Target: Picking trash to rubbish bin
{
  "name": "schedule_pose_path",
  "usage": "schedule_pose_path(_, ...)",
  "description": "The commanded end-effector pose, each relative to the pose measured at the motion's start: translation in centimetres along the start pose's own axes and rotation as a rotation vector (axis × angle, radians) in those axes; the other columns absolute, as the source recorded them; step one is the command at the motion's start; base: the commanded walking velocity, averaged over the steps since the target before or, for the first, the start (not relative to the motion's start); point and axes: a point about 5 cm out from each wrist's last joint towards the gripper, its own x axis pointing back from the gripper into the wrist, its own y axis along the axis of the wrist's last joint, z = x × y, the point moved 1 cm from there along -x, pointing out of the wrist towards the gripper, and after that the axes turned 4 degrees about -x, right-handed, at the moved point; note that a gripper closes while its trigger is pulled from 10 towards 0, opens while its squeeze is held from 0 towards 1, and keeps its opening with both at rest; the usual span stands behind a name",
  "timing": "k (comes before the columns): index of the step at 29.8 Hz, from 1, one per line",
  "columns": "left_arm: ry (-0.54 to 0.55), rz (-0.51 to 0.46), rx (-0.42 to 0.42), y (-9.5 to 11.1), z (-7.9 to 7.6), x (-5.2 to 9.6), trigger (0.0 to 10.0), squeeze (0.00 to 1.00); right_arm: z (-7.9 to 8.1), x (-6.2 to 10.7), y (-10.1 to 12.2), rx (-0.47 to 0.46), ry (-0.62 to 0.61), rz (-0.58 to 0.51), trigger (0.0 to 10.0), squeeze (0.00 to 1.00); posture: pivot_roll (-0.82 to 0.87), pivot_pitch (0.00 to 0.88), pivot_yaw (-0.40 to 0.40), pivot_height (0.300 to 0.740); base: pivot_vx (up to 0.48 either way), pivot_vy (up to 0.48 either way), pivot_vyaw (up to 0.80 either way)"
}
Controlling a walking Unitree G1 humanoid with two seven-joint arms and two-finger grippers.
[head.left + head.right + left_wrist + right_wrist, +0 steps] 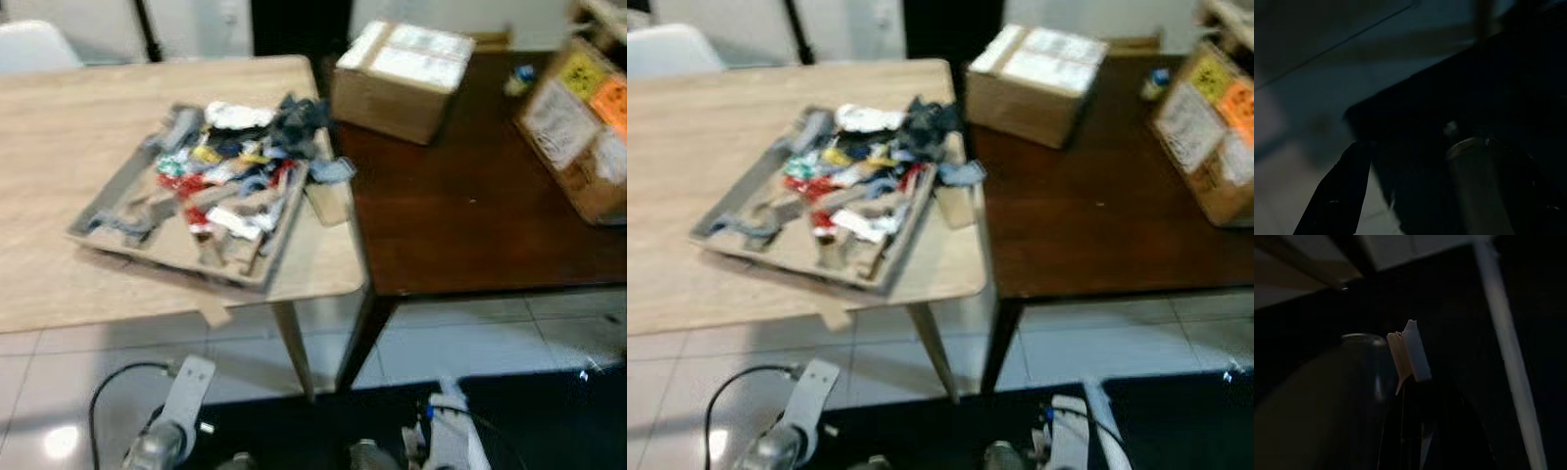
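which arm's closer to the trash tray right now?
Left. The left arm hangs low almost directly below the trash tray on the light table; the right arm hangs low too, further off, below the dark table.

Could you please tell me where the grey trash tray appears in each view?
Left eye view: grey tray of mixed trash, centre-left on the light wooden table.
Right eye view: same place.
Left wrist view: too dark to tell.
Right wrist view: likewise.
Shared landmark: taped cardboard box.
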Motion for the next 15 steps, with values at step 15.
schedule_pose_path(15, -0.008, 0.044, 0.025, -1.04, -0.3, 0.1, 10.0, 0.0, -0.82, 0.36, -1.83, -0.027, -0.009, 0.077, 10.0, 0.0, 0.05, 0.142, 0.036, 0.74, 0.0, 0.0, -0.8)
